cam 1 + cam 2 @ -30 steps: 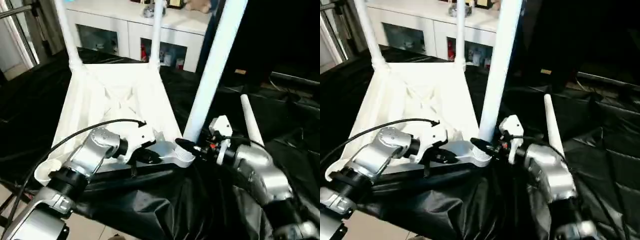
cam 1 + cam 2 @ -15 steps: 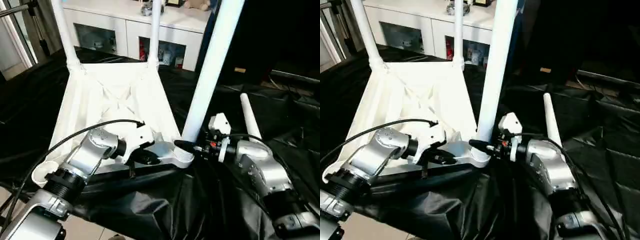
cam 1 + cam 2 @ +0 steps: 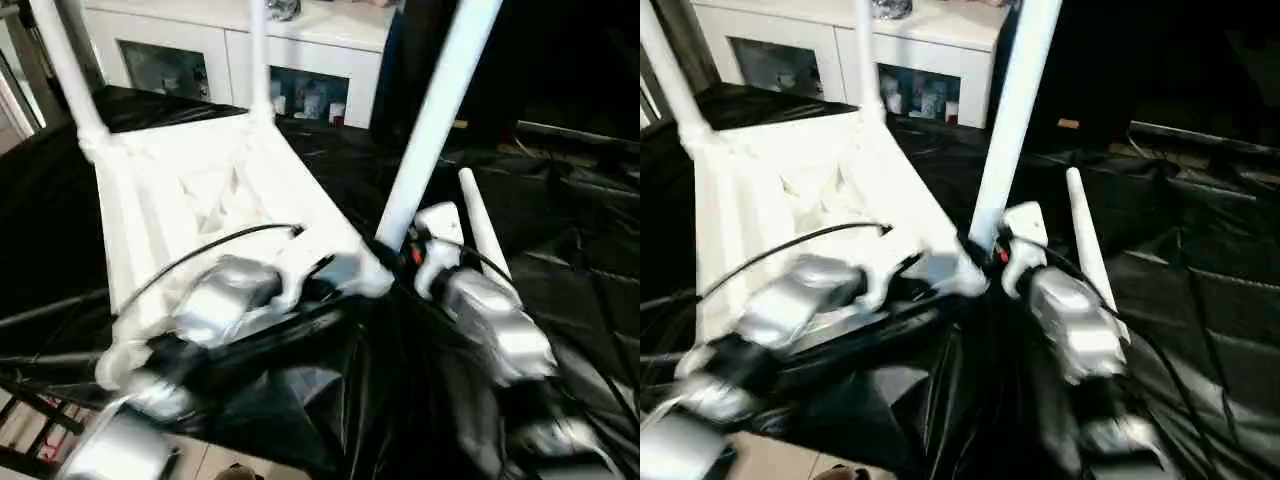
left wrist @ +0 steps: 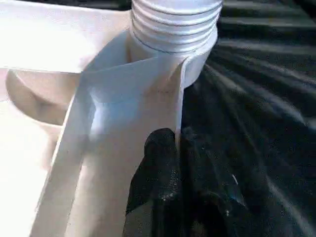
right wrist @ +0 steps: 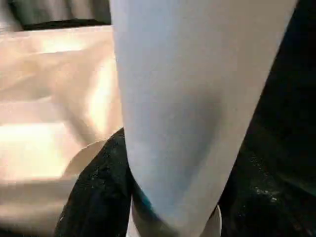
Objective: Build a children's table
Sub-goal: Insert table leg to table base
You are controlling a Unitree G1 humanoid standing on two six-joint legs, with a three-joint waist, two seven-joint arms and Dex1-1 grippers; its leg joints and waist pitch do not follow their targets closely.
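The children's table's white tabletop (image 3: 190, 190) lies upside down on the black-draped work table, ribs up. Two white legs (image 3: 62, 70) (image 3: 258, 55) stand in its far corner sockets. A third leg (image 3: 432, 120) rises tilted from the near right corner socket (image 4: 175, 22), where its threaded end shows. My right gripper (image 3: 398, 250) is shut on this leg just above the socket, a black finger (image 5: 94, 187) on either side. My left gripper (image 3: 322, 276) is shut on the tabletop's rim beside that socket, its fingers (image 4: 157, 168) pinching the thin wall. A loose leg (image 3: 482, 228) lies on the drape behind my right forearm.
A white cabinet (image 3: 300, 45) with glass doors stands behind the work table. The black drape (image 3: 570, 260) lies in folds to the right. The table's near edge drops to the floor (image 3: 30, 430) at lower left. A black cable (image 3: 205, 250) arcs over my left forearm.
The whole picture has shifted and blurred, so the camera has moved. Both grippers keep the same holds on the rim and the leg.
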